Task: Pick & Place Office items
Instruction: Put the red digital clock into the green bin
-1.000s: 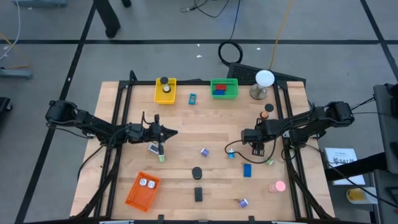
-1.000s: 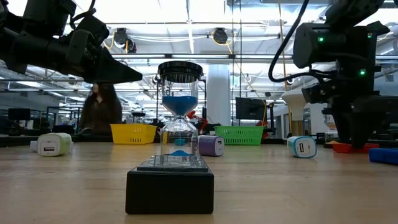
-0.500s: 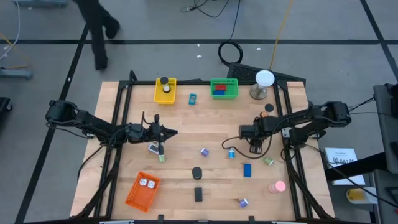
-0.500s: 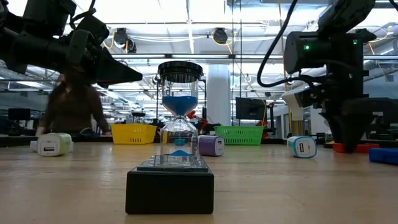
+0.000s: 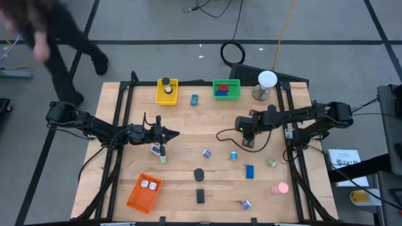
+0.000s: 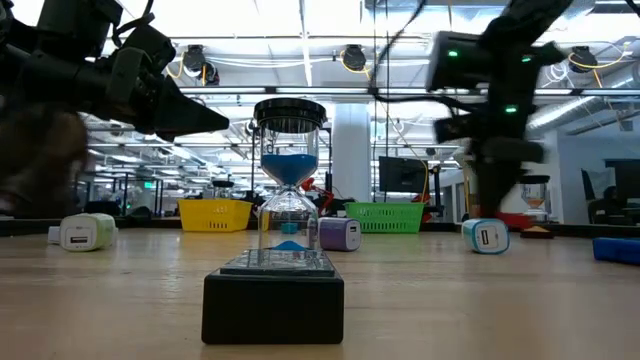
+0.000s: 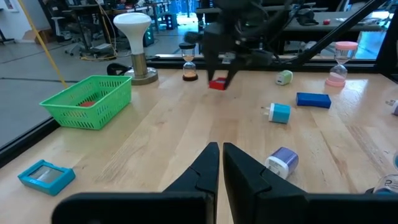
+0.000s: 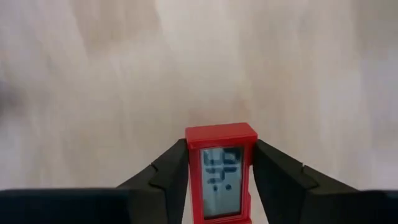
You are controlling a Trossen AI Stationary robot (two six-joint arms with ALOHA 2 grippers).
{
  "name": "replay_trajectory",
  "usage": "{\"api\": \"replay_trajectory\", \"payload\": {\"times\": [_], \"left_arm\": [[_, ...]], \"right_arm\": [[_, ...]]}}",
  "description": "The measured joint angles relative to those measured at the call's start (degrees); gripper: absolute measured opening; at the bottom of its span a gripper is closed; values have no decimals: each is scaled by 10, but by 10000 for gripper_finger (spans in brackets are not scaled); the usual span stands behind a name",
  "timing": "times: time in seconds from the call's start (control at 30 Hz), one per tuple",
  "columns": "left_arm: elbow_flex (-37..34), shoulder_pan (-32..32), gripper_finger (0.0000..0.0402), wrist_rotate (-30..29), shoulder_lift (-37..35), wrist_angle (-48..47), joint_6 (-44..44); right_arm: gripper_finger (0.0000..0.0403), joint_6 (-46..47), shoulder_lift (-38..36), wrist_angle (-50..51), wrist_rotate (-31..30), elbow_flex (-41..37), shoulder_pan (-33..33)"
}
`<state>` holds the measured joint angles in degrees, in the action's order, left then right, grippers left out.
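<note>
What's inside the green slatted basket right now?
A red block with something blue beside it lies in the green slatted basket in the high view. The left wrist view shows only red through the slats; the wall covers the rest.

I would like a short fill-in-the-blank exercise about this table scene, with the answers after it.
1. The right hand holds a small ____ timer with a display.
2. The left hand is ____ and holds nothing.
3. The white lamp stands next to the ____ basket.
4. Two white chargers lie in the ____ basket.

Answers: red; shut; green; orange
</note>
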<state>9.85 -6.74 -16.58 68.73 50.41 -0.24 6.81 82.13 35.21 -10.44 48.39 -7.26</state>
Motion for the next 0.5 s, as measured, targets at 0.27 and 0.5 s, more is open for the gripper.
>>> {"api": "replay_trajectory", "payload": {"times": [0.27, 0.5], "left_arm": [[0, 0, 26, 0, 0, 0, 0], [0, 0, 26, 0, 0, 0, 0]], "right_arm": [[157, -117, 130, -72, 1, 103, -53], [157, -160, 232, -74, 15, 172, -70]]}}
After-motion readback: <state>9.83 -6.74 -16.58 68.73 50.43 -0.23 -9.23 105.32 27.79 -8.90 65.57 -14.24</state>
